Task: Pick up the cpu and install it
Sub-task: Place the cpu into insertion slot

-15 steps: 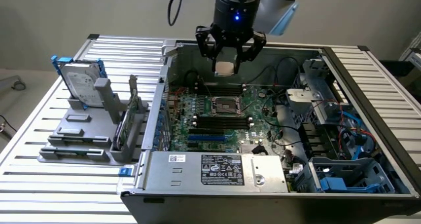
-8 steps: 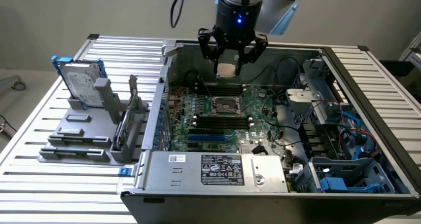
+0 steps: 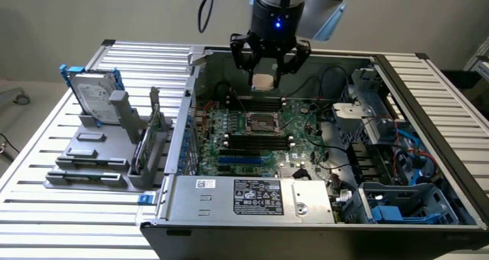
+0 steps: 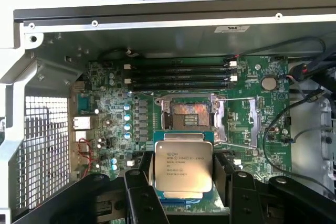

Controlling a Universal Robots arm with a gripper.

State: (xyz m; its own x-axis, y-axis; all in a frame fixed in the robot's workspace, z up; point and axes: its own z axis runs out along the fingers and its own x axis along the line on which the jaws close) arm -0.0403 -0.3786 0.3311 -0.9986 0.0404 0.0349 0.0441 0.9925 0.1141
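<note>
The cpu is gripped by the wide-set end effector, and the socket at its six o'clock could be damaged by misalignment

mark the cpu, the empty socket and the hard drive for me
cpu (image 4: 182, 165), wrist view, middle of its metal lid
empty socket (image 4: 188, 115), wrist view, its bare contact field
hard drive (image 3: 95, 97), exterior view, its labelled face

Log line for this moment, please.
jaws: closed on cpu | cpu: in air over motherboard | socket: empty | install: not done
</note>
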